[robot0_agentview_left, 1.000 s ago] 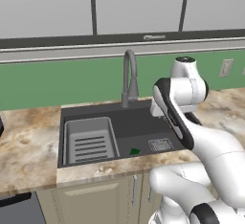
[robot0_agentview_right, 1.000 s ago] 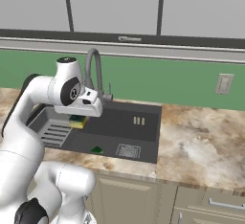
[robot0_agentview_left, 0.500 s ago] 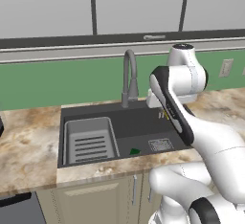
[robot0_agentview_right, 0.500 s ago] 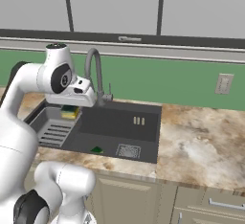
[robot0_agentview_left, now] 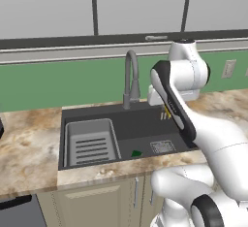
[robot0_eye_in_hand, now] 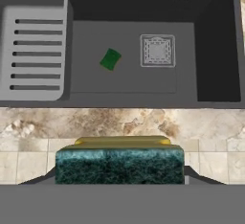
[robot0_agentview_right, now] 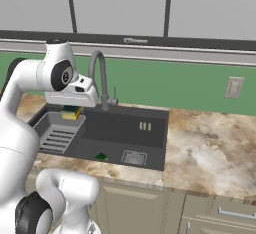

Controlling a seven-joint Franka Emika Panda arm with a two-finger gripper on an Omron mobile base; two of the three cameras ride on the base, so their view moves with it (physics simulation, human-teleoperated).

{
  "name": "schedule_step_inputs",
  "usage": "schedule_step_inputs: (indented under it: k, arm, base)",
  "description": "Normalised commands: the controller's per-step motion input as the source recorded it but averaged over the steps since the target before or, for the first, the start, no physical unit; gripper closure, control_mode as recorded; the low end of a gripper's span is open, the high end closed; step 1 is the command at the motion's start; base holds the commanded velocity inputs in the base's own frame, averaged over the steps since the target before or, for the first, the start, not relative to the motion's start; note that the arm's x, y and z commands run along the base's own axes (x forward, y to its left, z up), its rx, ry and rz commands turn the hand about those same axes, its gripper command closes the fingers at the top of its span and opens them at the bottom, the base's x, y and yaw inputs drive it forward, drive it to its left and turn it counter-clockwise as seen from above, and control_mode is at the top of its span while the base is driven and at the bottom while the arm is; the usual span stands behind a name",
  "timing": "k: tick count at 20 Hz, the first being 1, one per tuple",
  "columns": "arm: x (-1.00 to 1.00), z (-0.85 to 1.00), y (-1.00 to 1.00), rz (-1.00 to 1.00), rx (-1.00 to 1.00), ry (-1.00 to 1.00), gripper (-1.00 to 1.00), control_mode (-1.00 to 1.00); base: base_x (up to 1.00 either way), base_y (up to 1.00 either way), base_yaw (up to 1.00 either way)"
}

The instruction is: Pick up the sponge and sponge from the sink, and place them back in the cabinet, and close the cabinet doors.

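Note:
My gripper (robot0_agentview_right: 71, 109) hangs above the left part of the sink (robot0_agentview_right: 125, 128), shut on one sponge (robot0_agentview_right: 71, 113). In the hand view that sponge (robot0_eye_in_hand: 119, 163) sits between the finger tips of the gripper (robot0_eye_in_hand: 119, 173), with its dark green scrub layer facing the camera and its yellow base behind. The other sponge (robot0_agentview_left: 137, 153) (robot0_agentview_right: 101, 156) (robot0_eye_in_hand: 110, 59) lies on the sink floor (robot0_eye_in_hand: 124, 7), to the left of the drain. The cabinet and its doors are below the sink.
A ribbed light grey rack (robot0_agentview_left: 92, 143) (robot0_eye_in_hand: 36, 50) fills the sink's left side. The gooseneck faucet (robot0_agentview_left: 131, 75) (robot0_agentview_right: 100, 78) rises behind the basin, close to my hand. Marble counter (robot0_agentview_right: 210, 148) surrounds the sink, and grey wall cabinets (robot0_agentview_left: 135, 8) hang above.
My arm has risen and swung a little over the sink with the sponge still in its grip. The sponge on the sink floor has not moved.

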Motion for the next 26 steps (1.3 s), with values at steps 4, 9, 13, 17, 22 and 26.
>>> schedule_step_inputs:
  k: [4, 9, 13, 17, 22, 26]
  arm:
    - [-0.08, 0.01, 0.00, 0.00, 0.00, 0.00, 1.00, -1.00]
    - [-0.22, 0.09, 0.00, 0.00, 0.00, -0.01, 1.00, -1.00]
    - [-0.26, 0.07, 0.00, 0.00, 0.00, -0.02, 1.00, -1.00]
    - [-0.13, 0.04, 0.00, 0.00, 0.00, -0.01, 1.00, 1.00]
    - [0.00, 0.00, 0.00, 0.00, 0.00, 0.00, 1.00, 1.00]
    - [0.00, 0.00, 0.00, 0.00, 0.00, 0.00, 1.00, 1.00]
  base:
    - [0.00, 0.00, 0.00]
    - [0.00, 0.00, 0.00]
    - [0.00, 0.00, 0.00]
    - [-0.04, 0.00, 0.00]
    - [-0.23, 0.00, -0.01]
    - [-0.39, 0.00, -0.20]
